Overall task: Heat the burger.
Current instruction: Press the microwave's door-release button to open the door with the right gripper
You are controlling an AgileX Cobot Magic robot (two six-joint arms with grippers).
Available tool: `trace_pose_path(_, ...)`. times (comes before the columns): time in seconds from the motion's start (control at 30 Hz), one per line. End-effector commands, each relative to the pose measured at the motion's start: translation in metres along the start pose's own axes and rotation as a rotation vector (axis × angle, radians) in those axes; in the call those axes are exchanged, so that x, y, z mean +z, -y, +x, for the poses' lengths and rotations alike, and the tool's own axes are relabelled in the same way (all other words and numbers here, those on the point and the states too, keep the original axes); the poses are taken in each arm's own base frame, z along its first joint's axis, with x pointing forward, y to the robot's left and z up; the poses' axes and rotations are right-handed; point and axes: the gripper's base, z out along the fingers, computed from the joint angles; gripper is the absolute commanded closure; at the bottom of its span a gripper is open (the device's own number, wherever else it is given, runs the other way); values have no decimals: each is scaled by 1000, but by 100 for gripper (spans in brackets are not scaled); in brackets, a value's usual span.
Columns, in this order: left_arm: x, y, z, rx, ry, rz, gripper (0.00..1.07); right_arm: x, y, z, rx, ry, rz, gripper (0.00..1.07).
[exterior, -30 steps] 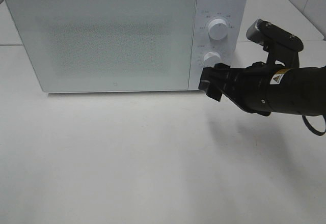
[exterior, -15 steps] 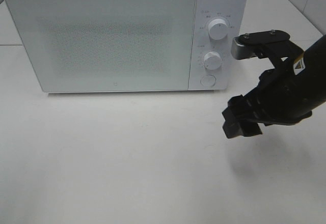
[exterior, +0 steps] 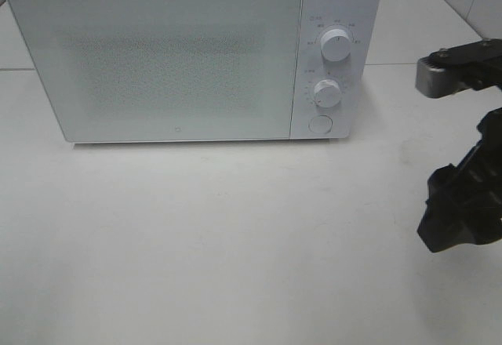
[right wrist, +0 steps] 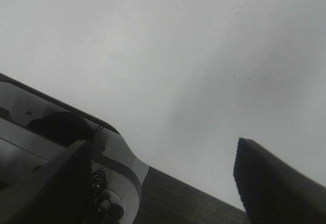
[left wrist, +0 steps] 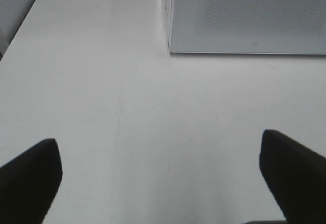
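Microwave closed, dial markings too small to read, right tool jaws apart

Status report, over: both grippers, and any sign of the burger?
Left gripper open, empty, over the table. Right gripper open, empty, right of the microwave. Burger not in view; microwave door shut. Nothing in front of it.

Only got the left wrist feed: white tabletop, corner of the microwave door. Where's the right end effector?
Observer: The black right end effector hangs over the white table at the far right of the high view, apart from the white box-shaped microwave.
Operator: Holding anything?
Observer: No, its fingers stand apart with nothing between them.
Operator: Microwave shut?
Observer: Yes, its frosted door sits flush with the white control panel and its two round knobs.
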Motion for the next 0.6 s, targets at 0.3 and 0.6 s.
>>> trace_pose_path(0.3, -2, 0, 0, -5, 29, -1, 9, -73, -1, 51, -46, 218, -14, 32)
trace_pose_path(0.6, -2, 0, 0, -5, 29, -1, 9, -111, 3, 99, -31, 414, -13, 32)
